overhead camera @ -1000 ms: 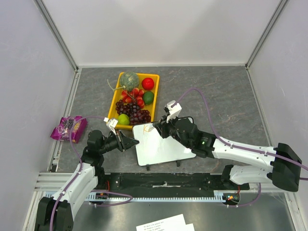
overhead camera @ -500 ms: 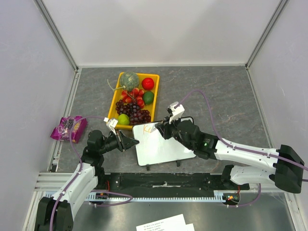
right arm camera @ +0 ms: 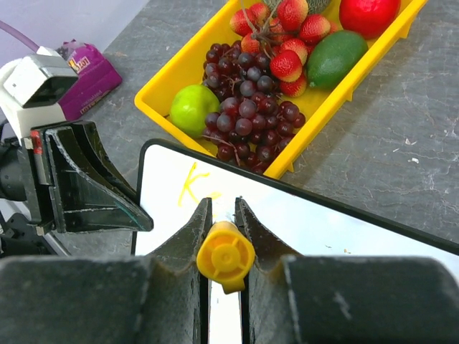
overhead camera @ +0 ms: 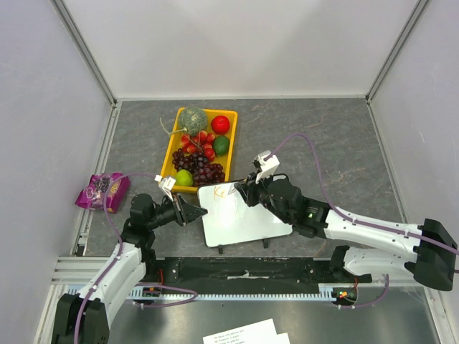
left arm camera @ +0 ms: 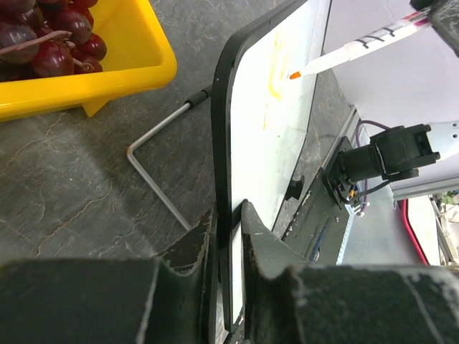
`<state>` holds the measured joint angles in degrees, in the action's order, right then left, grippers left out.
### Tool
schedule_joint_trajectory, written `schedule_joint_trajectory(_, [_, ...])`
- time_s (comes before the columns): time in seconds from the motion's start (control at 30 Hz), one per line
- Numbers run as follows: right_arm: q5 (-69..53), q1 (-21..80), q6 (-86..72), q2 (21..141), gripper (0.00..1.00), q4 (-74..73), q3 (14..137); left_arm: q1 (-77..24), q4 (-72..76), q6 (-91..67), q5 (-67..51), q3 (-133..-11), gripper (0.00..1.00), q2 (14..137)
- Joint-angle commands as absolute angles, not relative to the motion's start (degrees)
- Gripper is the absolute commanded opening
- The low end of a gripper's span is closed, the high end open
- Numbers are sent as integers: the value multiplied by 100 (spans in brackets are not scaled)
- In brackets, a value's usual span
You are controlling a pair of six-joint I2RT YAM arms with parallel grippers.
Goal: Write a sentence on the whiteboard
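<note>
The whiteboard (overhead camera: pixel 240 218) stands tilted in front of the yellow tray, glossy white with a thin dark frame. My left gripper (overhead camera: pixel 201 212) is shut on its left edge; the left wrist view shows both fingers clamping the frame (left arm camera: pixel 221 143). My right gripper (overhead camera: pixel 242 192) is shut on an orange marker (right arm camera: pixel 225 256), whose yellow end cap faces the wrist camera. The marker tip (left arm camera: pixel 294 74) touches the board near its top left. Of the sentence, an orange "K" (right arm camera: pixel 188 185) and a short stroke beside it show on the whiteboard (right arm camera: pixel 337 222).
A yellow tray (overhead camera: pixel 171 150) of grapes, strawberries, limes, a melon and a red fruit lies right behind the board. A purple snack packet (overhead camera: pixel 102 190) lies at the left wall. The board's wire stand (left arm camera: pixel 158 179) rests on the grey table. Printed paper sheets (overhead camera: pixel 244 333) lie below the arm bases.
The right gripper has slid a little to the right along the board's top with the marker, leaving orange strokes. The left gripper and the board have stayed still.
</note>
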<state>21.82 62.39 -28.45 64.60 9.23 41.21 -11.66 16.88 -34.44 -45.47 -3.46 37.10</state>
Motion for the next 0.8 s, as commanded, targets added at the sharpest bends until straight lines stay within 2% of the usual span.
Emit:
schedule_joint_trajectory(0.0, [2154,6214,-2786,6135,0,1002,4184,-1169,1837,-3217,-4491,-387,2,3683])
schedule_joint_trajectory(0.77, [2030,6214,-2804,6425,0,1213,4289,-1178,1837,-3208,-4509,-378,2,3683])
